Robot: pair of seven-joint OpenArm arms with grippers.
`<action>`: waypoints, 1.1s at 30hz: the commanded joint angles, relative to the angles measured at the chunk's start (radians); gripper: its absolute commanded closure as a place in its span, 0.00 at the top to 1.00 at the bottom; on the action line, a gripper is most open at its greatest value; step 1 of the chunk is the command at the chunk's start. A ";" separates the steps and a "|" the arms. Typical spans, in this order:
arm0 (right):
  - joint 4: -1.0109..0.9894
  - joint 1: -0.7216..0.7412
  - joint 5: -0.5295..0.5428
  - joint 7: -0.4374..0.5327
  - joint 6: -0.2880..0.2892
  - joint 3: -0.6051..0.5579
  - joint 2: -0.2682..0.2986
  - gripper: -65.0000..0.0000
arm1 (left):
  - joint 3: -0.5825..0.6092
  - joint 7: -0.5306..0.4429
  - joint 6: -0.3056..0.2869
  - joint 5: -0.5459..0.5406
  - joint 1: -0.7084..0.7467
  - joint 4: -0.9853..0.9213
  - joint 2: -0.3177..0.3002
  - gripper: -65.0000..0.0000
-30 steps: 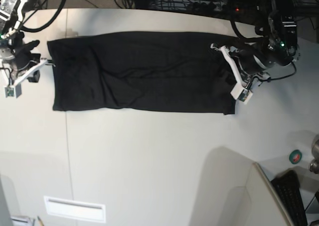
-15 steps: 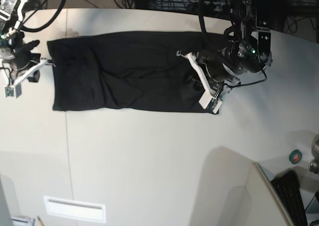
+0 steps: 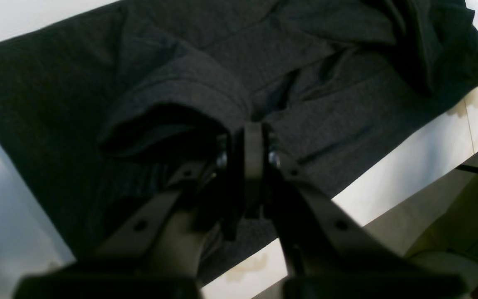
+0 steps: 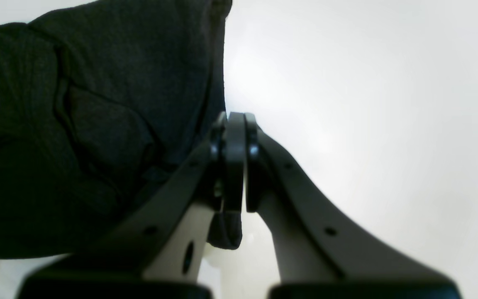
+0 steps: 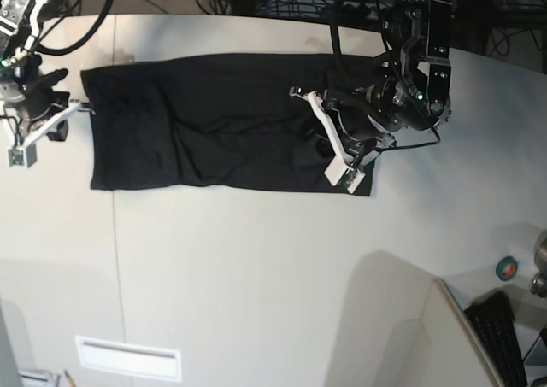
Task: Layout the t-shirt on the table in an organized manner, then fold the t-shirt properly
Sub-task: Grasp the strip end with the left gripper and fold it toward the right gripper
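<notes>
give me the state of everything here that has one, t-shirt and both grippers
t-shirt: plain black side up, lying on the table as a long band, one end lifted and folding back over itself
left gripper: shut on the t-shirt, pinching the lifted end
right gripper: shut, at the shirt's other end; whether it pinches cloth cannot be told

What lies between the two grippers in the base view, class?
Only the t-shirt: its black cloth spans the table from the right gripper to the left gripper. The base view shows this.
</notes>
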 commanded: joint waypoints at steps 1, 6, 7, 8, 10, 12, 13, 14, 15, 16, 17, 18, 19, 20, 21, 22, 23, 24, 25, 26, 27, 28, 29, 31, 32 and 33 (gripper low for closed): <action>0.019 0.008 0.007 0.018 0.008 0.003 0.009 0.00 | 0.000 -0.015 -0.002 -0.020 -0.010 0.020 0.000 0.00; 0.019 0.008 0.007 0.018 0.006 0.003 0.009 0.00 | -0.009 0.076 -0.002 -0.020 -0.010 0.080 0.000 0.00; 0.019 0.008 0.007 0.018 0.006 0.003 0.009 0.00 | -0.009 0.087 -0.002 -0.020 -0.010 0.091 -0.003 0.00; 0.019 0.008 0.007 0.018 0.006 0.003 0.009 0.00 | -0.006 0.090 -0.002 -0.015 -0.010 0.097 -0.006 0.00; 0.019 0.008 0.007 0.018 0.005 0.003 0.009 0.00 | -0.001 0.102 -0.002 -0.015 -0.011 0.098 -0.008 0.00; 0.019 0.008 0.007 0.018 0.003 0.003 0.009 0.00 | -0.001 0.133 -0.002 -0.019 -0.011 0.100 -0.008 0.00; 0.019 0.008 0.007 0.018 0.000 0.003 0.009 0.00 | -0.001 0.143 -0.002 -0.020 -0.011 0.103 -0.008 0.00; 0.019 0.008 0.007 0.018 0.000 0.003 0.009 0.00 | -0.001 0.146 -0.002 -0.020 -0.011 0.103 -0.008 0.00; 0.019 0.008 0.007 0.018 0.000 0.003 0.009 0.00 | 0.000 0.148 -0.002 -0.020 -0.013 0.098 -0.008 0.00; 0.019 0.008 0.007 0.018 0.000 0.003 0.009 0.00 | 0.000 0.148 -0.002 -0.020 -0.016 0.097 -0.006 0.00; 0.019 0.010 0.007 0.018 0.000 0.003 0.009 0.00 | 0.002 0.151 -0.002 -0.019 -0.026 0.095 -0.006 0.00; 0.019 0.011 0.007 0.018 0.000 0.003 0.009 0.00 | 0.002 0.153 -0.002 -0.020 -0.033 0.095 -0.004 0.00; 0.019 0.014 0.007 0.018 0.000 0.003 0.009 0.00 | 0.002 0.153 -0.002 -0.020 -0.039 0.095 -0.003 0.00; 0.019 0.014 0.007 0.018 0.000 0.003 0.009 0.00 | 0.002 0.154 -0.002 -0.020 -0.042 0.095 -0.001 0.00; 0.019 0.014 0.007 0.018 0.000 0.003 0.009 0.00 | 0.002 0.154 -0.002 -0.020 -0.045 0.095 -0.001 0.00; 0.019 0.014 0.007 0.018 0.000 0.003 0.009 0.00 | 0.003 0.154 -0.002 -0.020 -0.054 0.095 -0.001 0.00; 0.019 0.014 0.007 0.018 0.000 0.003 0.009 0.00 | 0.017 0.154 -0.002 -0.020 -0.062 0.094 -0.001 0.00; 0.019 0.014 0.007 0.018 0.000 0.003 0.009 0.00 | 0.040 0.154 -0.002 -0.019 -0.066 0.089 -0.006 0.00; 0.019 0.014 0.007 0.018 0.000 0.003 0.009 0.00 | 0.069 0.154 -0.002 -0.019 -0.069 0.081 -0.008 0.00; 0.019 0.014 0.007 0.018 0.000 0.003 0.009 0.00 | 0.088 0.154 -0.002 -0.015 -0.071 0.077 -0.008 0.00; 0.019 0.014 0.007 0.018 0.000 0.003 0.009 0.00 | 0.106 0.154 -0.002 -0.014 -0.071 0.071 -0.008 0.00; 0.019 0.014 0.007 0.018 0.000 0.003 0.009 0.00 | 0.123 0.154 -0.002 -0.014 -0.071 0.064 -0.008 0.00; 0.019 0.014 0.007 0.018 0.000 0.003 0.009 0.00 | 0.138 0.154 -0.002 -0.014 -0.082 0.060 -0.006 0.00; 0.019 0.014 0.007 0.018 0.000 0.003 0.009 0.00 | 0.155 0.154 -0.002 -0.014 -0.094 0.038 -0.001 0.00; 0.019 0.014 0.007 0.018 0.000 0.003 0.009 0.00 | 0.160 0.154 -0.002 -0.015 -0.102 0.026 0.000 0.00; 0.019 0.013 0.007 0.018 0.000 0.005 0.009 0.00 | 0.160 0.154 -0.002 -0.017 -0.105 0.015 0.002 0.00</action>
